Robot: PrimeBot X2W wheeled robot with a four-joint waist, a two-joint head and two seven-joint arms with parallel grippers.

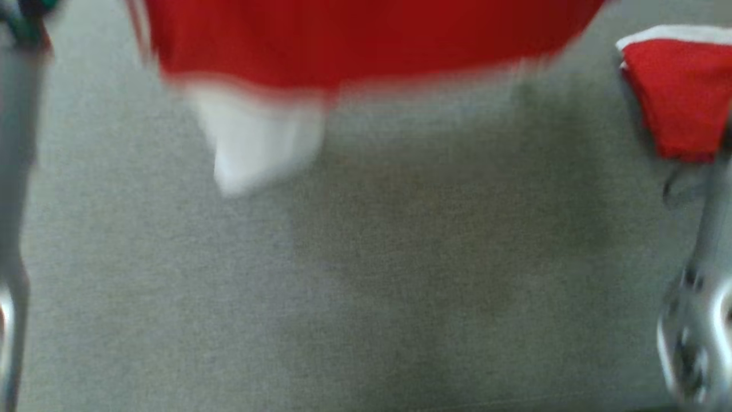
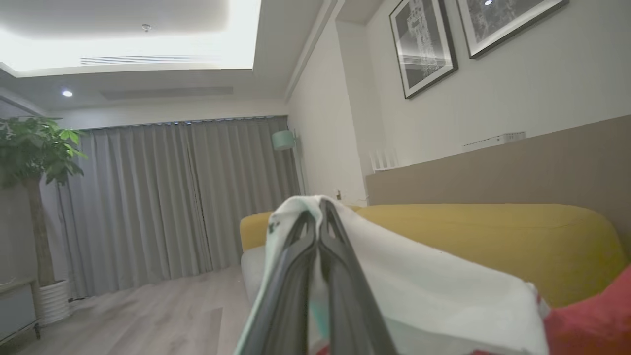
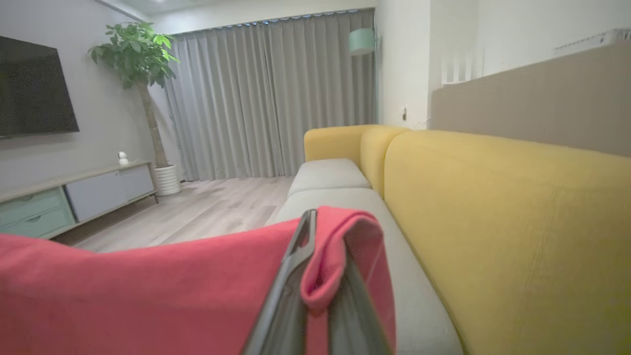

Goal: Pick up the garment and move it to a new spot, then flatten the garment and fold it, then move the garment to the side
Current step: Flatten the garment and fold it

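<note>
Two hands are clamped on the red-and-white garment (image 1: 366, 40). The left hand (image 2: 319, 204) pinches a white part, the cloth draped over its fingers and running off to its right into red. The right hand (image 3: 315, 222) grips a red edge folded over its fingertips, the cloth spreading to its left. Between the hands the garment spans over the grey sofa seat (image 1: 400, 274). The yellow backrest (image 3: 493, 222) stands to the right of each hand.

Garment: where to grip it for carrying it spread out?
Probably its two opposite ends, each gripper from its own side: left gripper is shut on the white part, right gripper on a folded red edge. The garment hangs limp above the grey seat, so pinched ends keep it spread.
</note>
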